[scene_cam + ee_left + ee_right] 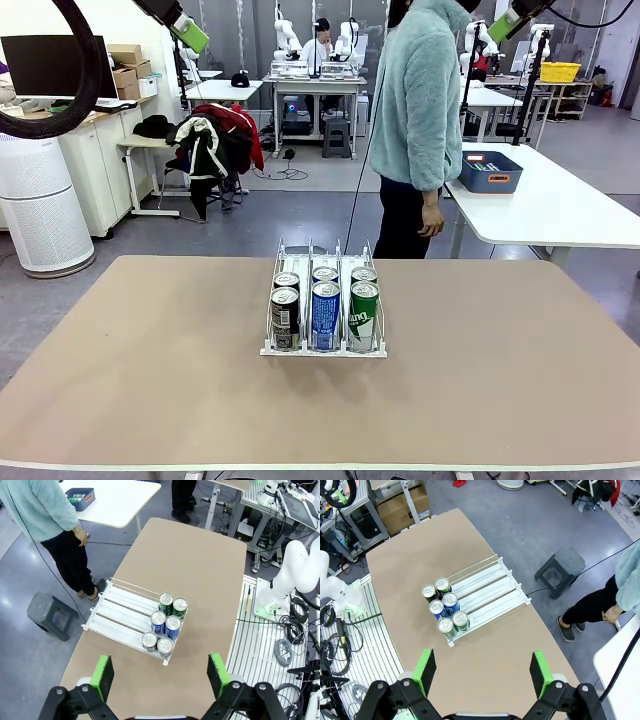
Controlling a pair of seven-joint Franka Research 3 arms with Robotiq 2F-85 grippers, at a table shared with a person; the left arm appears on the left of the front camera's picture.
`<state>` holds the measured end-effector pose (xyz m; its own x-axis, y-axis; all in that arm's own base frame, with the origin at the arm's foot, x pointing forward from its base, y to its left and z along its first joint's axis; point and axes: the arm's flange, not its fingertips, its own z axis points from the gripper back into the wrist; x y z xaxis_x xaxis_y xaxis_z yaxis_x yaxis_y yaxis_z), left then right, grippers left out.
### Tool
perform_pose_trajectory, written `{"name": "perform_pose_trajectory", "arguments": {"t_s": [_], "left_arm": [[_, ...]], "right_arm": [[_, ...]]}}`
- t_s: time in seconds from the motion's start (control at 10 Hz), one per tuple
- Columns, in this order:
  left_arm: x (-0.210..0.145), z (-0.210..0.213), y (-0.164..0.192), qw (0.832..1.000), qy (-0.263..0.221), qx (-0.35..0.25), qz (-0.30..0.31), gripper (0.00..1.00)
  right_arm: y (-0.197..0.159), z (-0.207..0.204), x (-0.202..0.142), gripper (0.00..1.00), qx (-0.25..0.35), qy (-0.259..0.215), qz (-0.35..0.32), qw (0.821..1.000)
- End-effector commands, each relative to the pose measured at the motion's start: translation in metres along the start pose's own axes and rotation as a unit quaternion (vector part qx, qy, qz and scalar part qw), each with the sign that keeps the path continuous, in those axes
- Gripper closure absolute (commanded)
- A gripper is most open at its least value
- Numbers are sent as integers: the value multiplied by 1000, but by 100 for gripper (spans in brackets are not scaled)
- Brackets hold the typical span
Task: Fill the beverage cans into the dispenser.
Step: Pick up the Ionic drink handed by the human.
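The white dispenser [355, 256] stands mid-table with several beverage cans at its front lip, two per lane: black [285, 318], blue [326, 315] and green [363, 315]. My left gripper [188, 30] hangs high at the top left, my right gripper [507, 22] high at the top right, both far above the table. From above, the left gripper [160, 677] is open and empty to the left of the dispenser [120, 607] and its cans [172, 626]. The right gripper [482, 672] is likewise open and empty to the right of the dispenser [492, 587] and cans [450, 601].
A person [420, 100] in a light teal fleece stands just beyond the far table edge. A white side table [560, 205] with a dark blue bin [490, 172] lies at the back right. A grey stool [562, 565] sits on the floor.
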<state>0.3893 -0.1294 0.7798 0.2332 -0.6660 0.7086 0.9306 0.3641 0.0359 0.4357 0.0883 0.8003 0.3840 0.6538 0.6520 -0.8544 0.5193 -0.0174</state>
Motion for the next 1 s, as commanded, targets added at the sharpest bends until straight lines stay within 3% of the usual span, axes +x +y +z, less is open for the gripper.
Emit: {"name": "perform_pose_trajectory", "arguments": {"t_s": [0.0,0.9], "left_arm": [[-3,-1,-1,1000,1,-2,1,0],[-3,-1,-1,1000,1,-2,1,0]], "right_arm": [[0,0,1,0,-1,0,-4,1000],[0,0,1,0,-1,0,-4,1000]]}}
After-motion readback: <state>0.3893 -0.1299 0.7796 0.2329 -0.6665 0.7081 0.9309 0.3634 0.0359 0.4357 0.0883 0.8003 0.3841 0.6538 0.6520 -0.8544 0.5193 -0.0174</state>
